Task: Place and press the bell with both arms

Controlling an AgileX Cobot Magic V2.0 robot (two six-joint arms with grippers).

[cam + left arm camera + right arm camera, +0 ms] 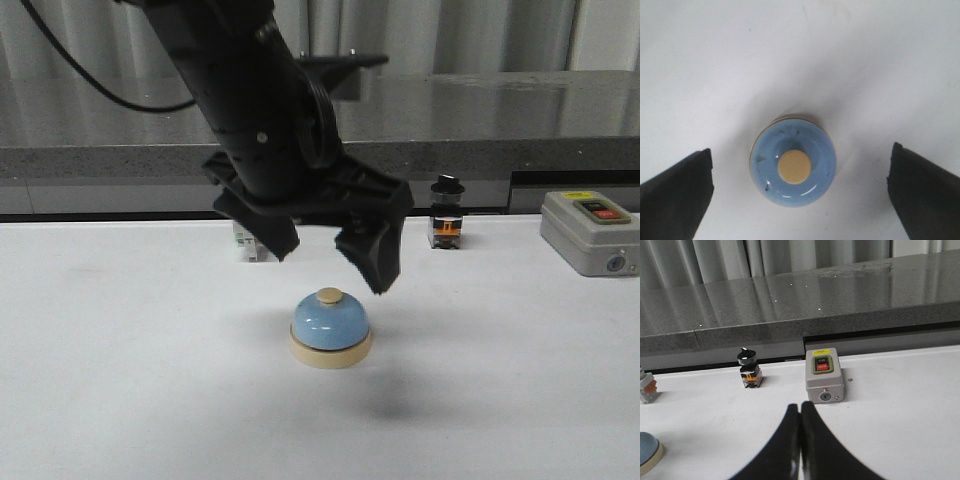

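The light-blue bell (330, 329) with cream base and cream button stands upright on the white table. My left gripper (335, 268) hangs open just above it, one finger on each side, touching nothing. In the left wrist view the bell (793, 167) lies between the two spread black fingers (675, 195), apart from both. My right gripper (800, 412) is shut and empty, well above the table to the right of the bell. An edge of the bell (647, 452) shows in the right wrist view. The right arm is out of the front view.
A grey on/off switch box (588, 232) sits at the back right; it also shows in the right wrist view (824, 375). A black-capped switch (445, 215) stands behind the bell. A white switch (246, 243) is partly hidden behind the left gripper. A grey ledge (500, 110) runs behind the table.
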